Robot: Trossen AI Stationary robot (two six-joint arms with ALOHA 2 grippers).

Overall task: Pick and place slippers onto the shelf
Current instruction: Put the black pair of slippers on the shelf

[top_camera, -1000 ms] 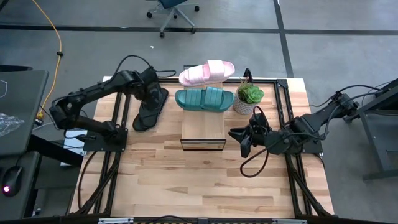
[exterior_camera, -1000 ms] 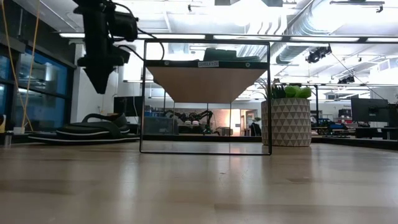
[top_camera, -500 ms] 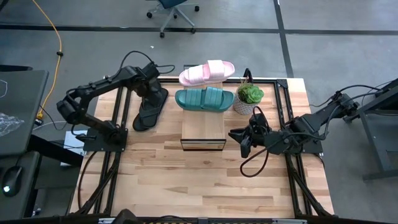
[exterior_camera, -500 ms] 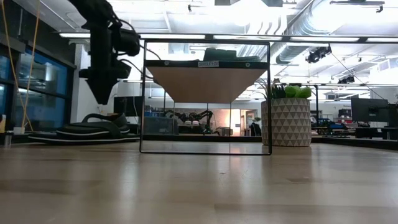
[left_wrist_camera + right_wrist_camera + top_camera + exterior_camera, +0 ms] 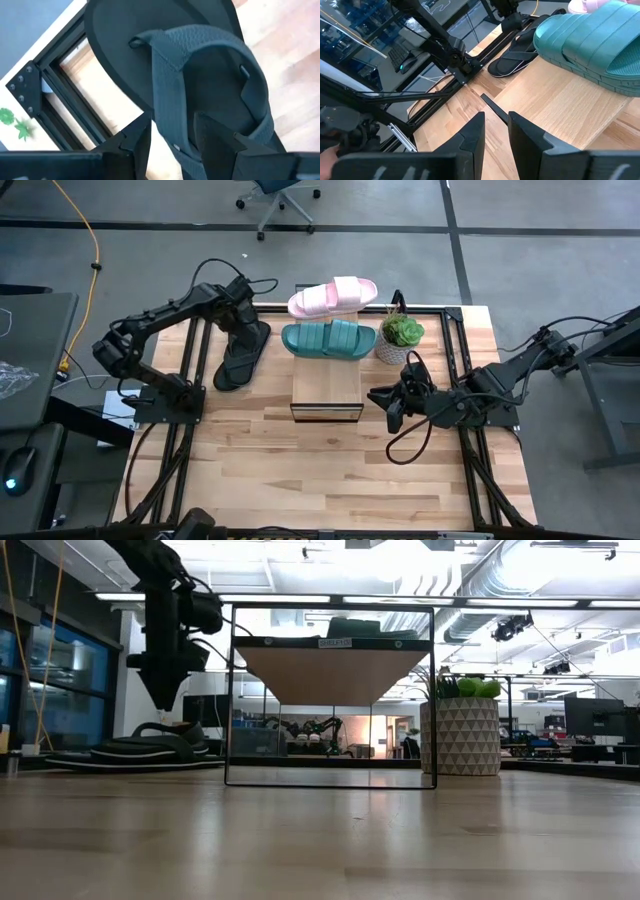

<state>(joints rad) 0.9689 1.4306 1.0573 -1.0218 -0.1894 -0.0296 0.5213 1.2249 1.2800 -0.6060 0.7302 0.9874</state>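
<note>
The black flip-flop (image 5: 238, 358) lies sole down on the table left of the shelf (image 5: 326, 385); it also shows in the low view (image 5: 140, 750). My left gripper (image 5: 243, 326) hangs just above it, pointing down, open. In the left wrist view its fingers (image 5: 172, 124) stand on either side of one arm of the thong strap (image 5: 167, 85), apart from it. The teal slide (image 5: 330, 338) lies across the shelf top and the pink slide (image 5: 332, 296) lies on its far end. My right gripper (image 5: 388, 408) waits right of the shelf, open and empty.
A white patterned pot with a green plant (image 5: 400, 337) stands right of the shelf's far end, close to the teal slide. The black table frame rails (image 5: 190, 370) run along the left side beside the flip-flop. Bare wood (image 5: 330, 470) spreads over the near half.
My left gripper has come down toward the black flip-flop, staying upright and pointing down. The flip-flop and both slides have kept their places.
</note>
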